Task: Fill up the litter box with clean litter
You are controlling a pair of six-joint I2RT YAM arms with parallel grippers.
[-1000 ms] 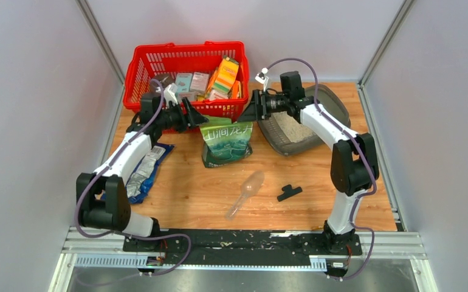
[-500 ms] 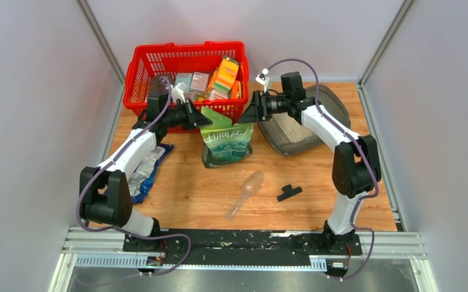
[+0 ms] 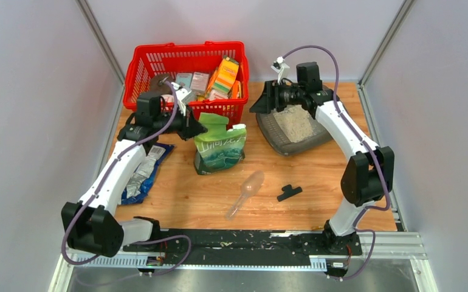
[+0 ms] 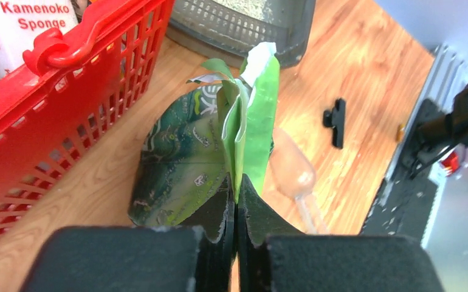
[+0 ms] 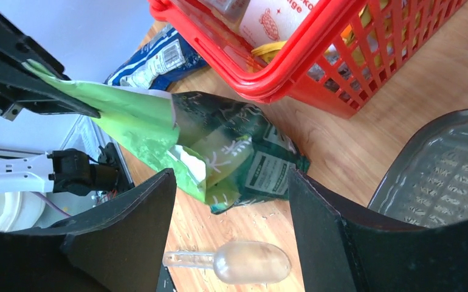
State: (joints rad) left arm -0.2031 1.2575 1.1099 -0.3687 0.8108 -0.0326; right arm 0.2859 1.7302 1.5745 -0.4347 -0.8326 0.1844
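The left gripper [image 4: 236, 196] pinches the top flap of the green-and-white pouch [image 3: 219, 149], its jaws closed tight on it. The pouch stands on the table just in front of the red basket [image 3: 158, 58]. A clear scoop [image 3: 248, 190] lies nearer the arms. The right gripper [image 3: 260, 104] hovers with its jaws wide and holding nothing, by the left end of the litter box [image 3: 268, 132]. Clean litter [image 3: 297, 125] covers only part of the box's floor. Filling looks partly done, and more litter probably has to go in.
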